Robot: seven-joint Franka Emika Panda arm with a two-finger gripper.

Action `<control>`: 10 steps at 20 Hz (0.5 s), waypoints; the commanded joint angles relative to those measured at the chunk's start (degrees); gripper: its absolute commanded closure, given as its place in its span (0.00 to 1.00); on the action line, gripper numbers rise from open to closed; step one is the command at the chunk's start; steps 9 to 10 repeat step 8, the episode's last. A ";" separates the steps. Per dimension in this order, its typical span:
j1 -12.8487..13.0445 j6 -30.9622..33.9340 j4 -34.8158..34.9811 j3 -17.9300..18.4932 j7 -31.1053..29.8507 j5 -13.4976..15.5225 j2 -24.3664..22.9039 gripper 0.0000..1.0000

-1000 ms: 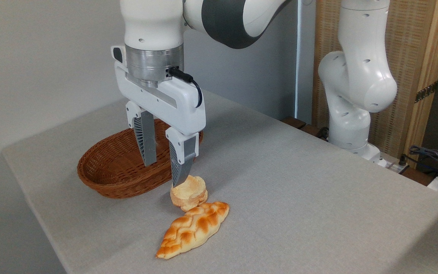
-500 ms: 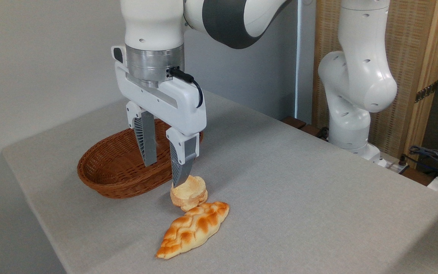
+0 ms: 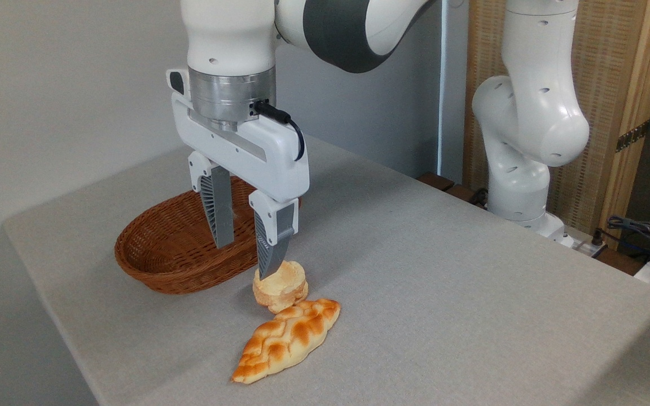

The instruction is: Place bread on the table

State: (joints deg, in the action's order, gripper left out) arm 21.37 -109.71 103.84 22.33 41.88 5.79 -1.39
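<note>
Item 1. Braided loaf [image 3: 286, 340]: nearest the camera, below and slightly right of the gripper, flat on the table [image 3: 471, 293]. Its far tip seems to touch the bread; contact cannot be confirmed. Not the task's object; it should stay undisturbed.

Item 2. Bread [image 3: 280, 286]: small round roll, resting on the table directly under the nearer fingertip and just outside the basket. Judged already placed; what remains is the retreat.

Item 3. Gripper [image 3: 246, 259]: fingers spread apart, nothing held between them. The nearer fingertip [image 3: 267, 266] overlaps the roll's upper left edge in the picture; whether it is touching cannot be told. The farther finger [image 3: 216, 211] hangs over the basket's interior, clear of the roll.

Handling note: the retreat is best made straight up, jaws kept spread, with no sideways drift. A lateral move could drag the roll by the near fingertip, push it into the braided loaf or roll it back toward the basket. The roll looks light and liable to shift.

Item 4. Basket [image 3: 161, 265]: brown wicker, behind and left of the gripper, no contents visible.

Item 5. Arm pose: wrist [image 3: 229, 96] vertical, fingers pointing straight down, the upper link running right and out of the top of the picture; base column [image 3: 528, 129] at the far right table edge.
</note>
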 commanded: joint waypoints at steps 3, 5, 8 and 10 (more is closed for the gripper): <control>0.52 -0.24 0.31 0.70 0.22 -0.69 -0.72 0.00; 0.52 -0.15 0.22 0.61 0.13 -0.69 -0.72 0.00; 0.52 0.02 0.22 0.61 -0.04 -0.70 -0.72 0.00; 0.52 0.02 0.22 0.61 -0.04 -0.70 -0.72 0.00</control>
